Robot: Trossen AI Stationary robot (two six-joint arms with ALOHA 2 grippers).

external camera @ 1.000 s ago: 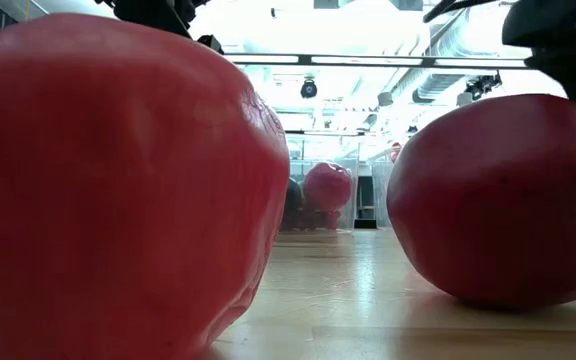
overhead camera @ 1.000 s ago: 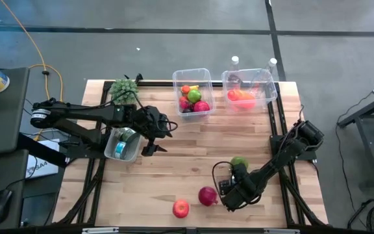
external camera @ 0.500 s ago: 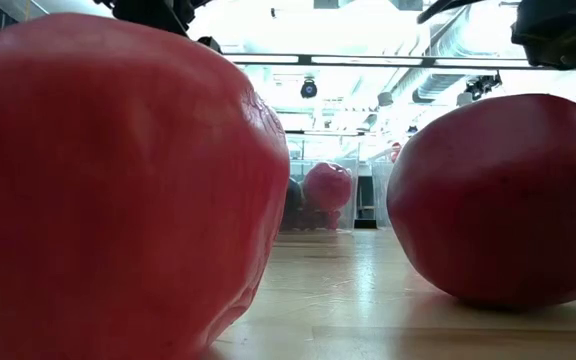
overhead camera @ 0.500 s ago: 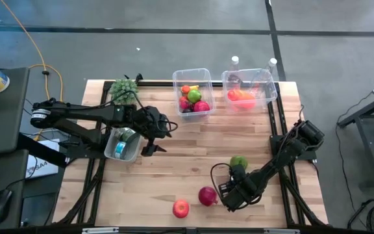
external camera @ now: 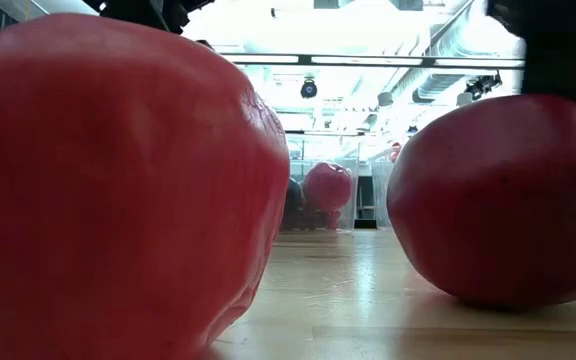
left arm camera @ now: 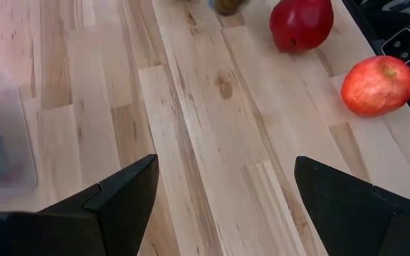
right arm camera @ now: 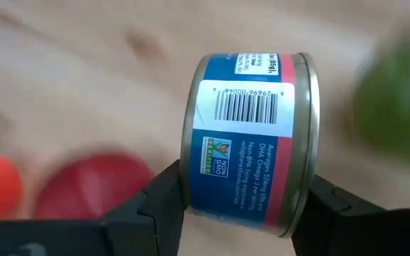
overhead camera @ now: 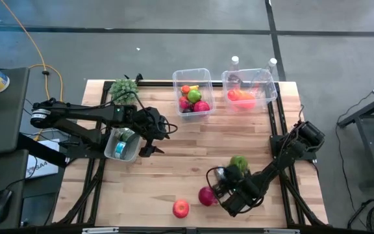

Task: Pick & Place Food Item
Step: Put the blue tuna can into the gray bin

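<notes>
My right gripper (overhead camera: 224,183) is near the table's front right and is shut on a small can (right arm camera: 251,171) with a blue and pink label. A green fruit (overhead camera: 239,162) lies just beyond it. A dark red fruit (overhead camera: 206,195) and a red apple (overhead camera: 181,208) rest on the wood to its left; both fill the low view, the dark red fruit (external camera: 498,200) and the red apple (external camera: 108,190). My left gripper (left arm camera: 223,206) hangs open over the table's left middle, showing from above as the left gripper (overhead camera: 149,140), with nothing between its fingers. My right gripper pinches the can between its two fingers, one finger (right arm camera: 164,203) against one flat end (right arm camera: 189,178) and the other against the opposite end (right arm camera: 306,185). The can sits on edge in the hold, its labelled wall showing. The fingers slant down from the table's right. Whether the can touches the table, I cannot tell.
At the far edge stand a clear bin of mixed fruit (overhead camera: 193,91) and a second clear bin (overhead camera: 248,88) with orange items, with two bottles behind. A green leafy plant stands far left. A clear tub (overhead camera: 122,144) sits beside my left gripper.
My right gripper has rolled and tipped at the wrist without travelling much; its head now reaches a little farther toward the table's left, over by the dark red fruit. The fruits have stayed where they were.
</notes>
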